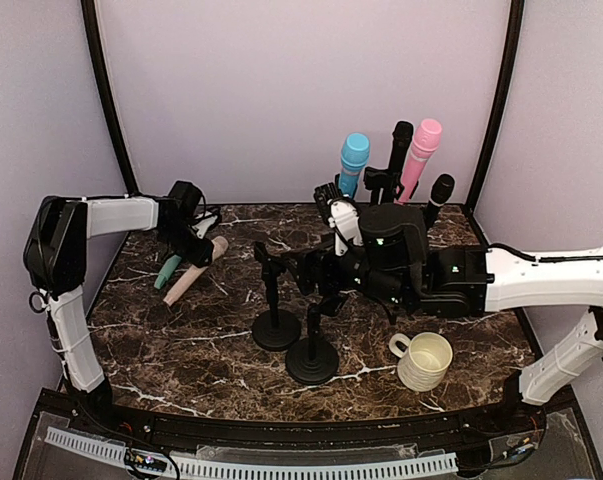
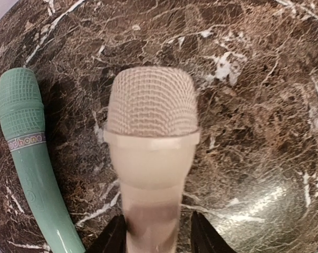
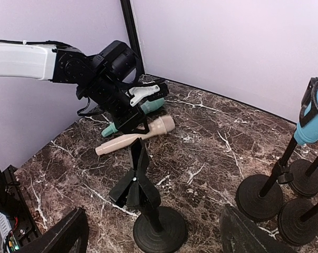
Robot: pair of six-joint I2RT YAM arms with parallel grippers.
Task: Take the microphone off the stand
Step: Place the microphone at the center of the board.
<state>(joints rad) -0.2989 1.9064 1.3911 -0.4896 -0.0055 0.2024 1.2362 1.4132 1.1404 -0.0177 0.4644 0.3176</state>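
The step in hand looks like the set-down. The beige microphone (image 2: 151, 137) lies out of any stand on the counter (image 2: 253, 132), just beside a teal microphone (image 2: 27, 153). The left pincer (image 1: 199, 248) straddles its smooth handle closely. It has loosened.

The right pincer (image 3: 159, 234) is spread wide and empty, above an empty black stand (image 3: 135, 182) with a clip on a round base.

The next move probably calls for the left fingers to part fully and rise straight, so the round body does not roll.

The beige head is a domed woven mesh. The counter is glossy dark marble with white veins.
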